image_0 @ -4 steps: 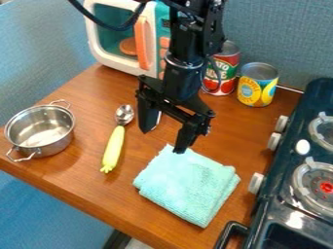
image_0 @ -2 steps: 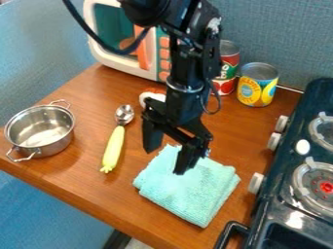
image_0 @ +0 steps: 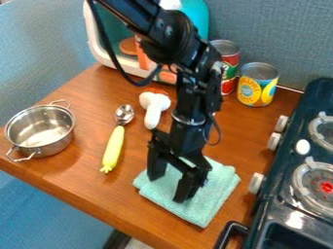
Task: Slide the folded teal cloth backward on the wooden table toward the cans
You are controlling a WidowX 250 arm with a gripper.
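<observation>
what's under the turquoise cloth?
Wooden counter shows around the folded turquoise cloth. Anything directly beneath is covered, so can't tell. The open hand also hides part of the cloth's top.

Cloth: the part behind the gripper [image_0: 168,188] and its fingers is hidden; whether the fingertips touch the cloth [image_0: 203,202] cannot be told.
Arm: above the gripper, the upper links of the arm [image_0: 170,31] are cut off by the top edge.
Microwave: beyond the gripper, the top of the microwave [image_0: 96,41] is cut off and part of its front lies behind the arm and cable [image_0: 116,56].
Red can: past the gripper, one side of the red can [image_0: 229,61] is covered by the arm.
Yellow can: beyond the gripper, the smallest print on the yellow can [image_0: 255,91] is too small to read.
Stove: across from the gripper on the knob side, the stove [image_0: 276,194] runs off the right and bottom edges.
</observation>
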